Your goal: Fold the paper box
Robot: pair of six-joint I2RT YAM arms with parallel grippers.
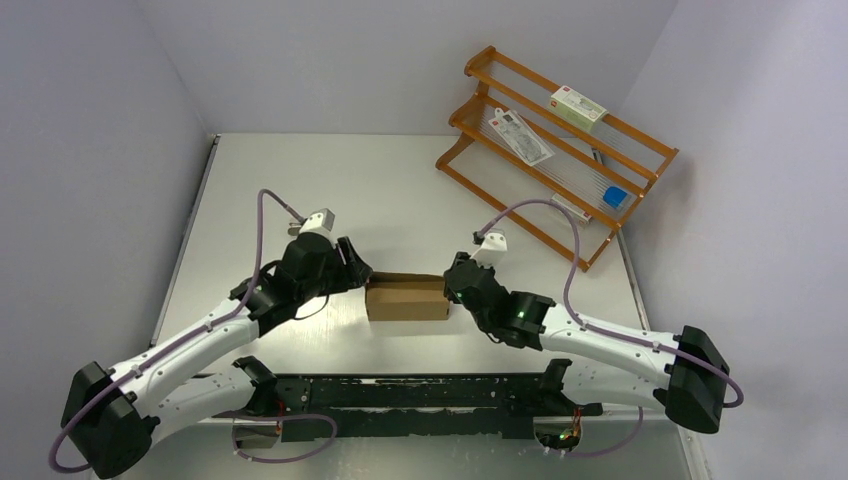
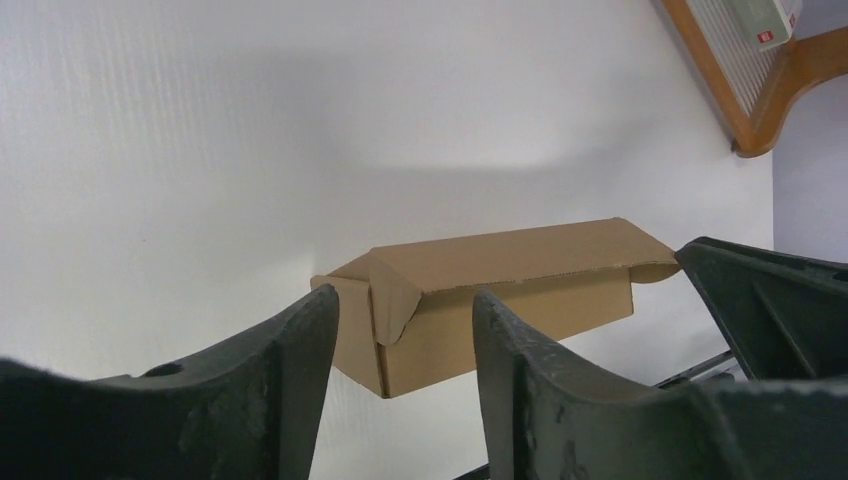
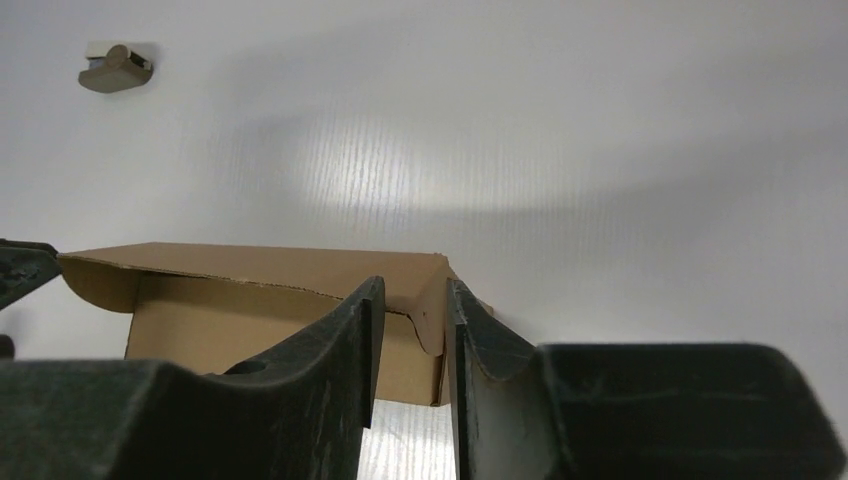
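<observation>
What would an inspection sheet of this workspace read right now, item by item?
Surface: pale table, glare near its front.
Job's things: paper box at centre front, formed into a rectangle; lid not closed, end flaps hanging outside, not tucked.
Clutter: a small grey-brown object seen loose on the table.
Grippers: left tool at the box's left end, jaws apart; right tool at its right end, jaws narrowly apart; no grip evident.
Cables: purple cables loop clear of the box.
Surroundings: wooden rack at rear right holding white packages and a blue item; plain walls.
</observation>
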